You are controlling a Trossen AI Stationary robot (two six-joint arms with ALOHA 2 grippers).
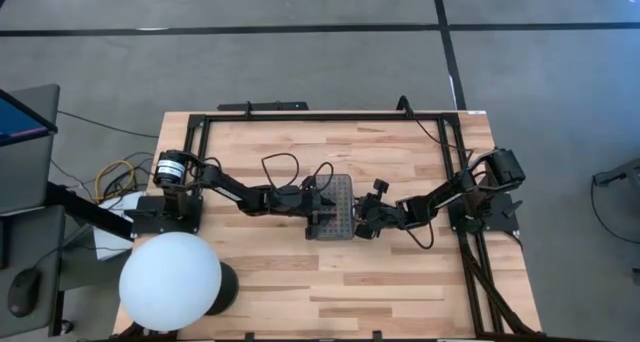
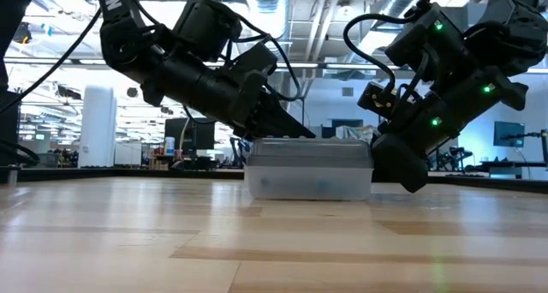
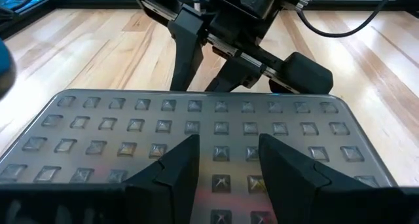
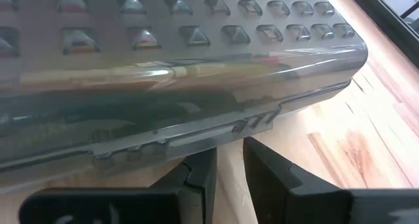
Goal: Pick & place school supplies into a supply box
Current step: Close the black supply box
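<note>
The supply box [image 1: 342, 207] lies flat at the middle of the table with its dotted lid [image 3: 196, 116] shut. Through its translucent wall [image 4: 196, 86] I see pens and a wood-coloured pencil [image 4: 196, 70] inside. No supplies lie loose on the table. My left gripper [image 3: 226, 162] reaches in from the table's left, open, with its fingers over the lid. My right gripper [image 4: 229, 165] comes from the right, low at the box's right long side, just below the latch tab [image 4: 203, 137]. Only a narrow gap shows between its fingers. My left gripper lays its open fingertips [image 3: 180, 160] on the top of the lid [image 3: 222, 149], about midway across it. It slants down from the table's left. The box sits flat on the table. My right gripper's fingertips stand at the side seam; I cannot tell if they touch.
A white globe lamp [image 1: 170, 280] stands at the table's near left corner. A black frame rail [image 1: 330, 115] runs along the far edge and down both sides. Cables [image 1: 285, 162] loop behind the arms. Bare wood [image 1: 340, 282] stretches toward the near edge.
</note>
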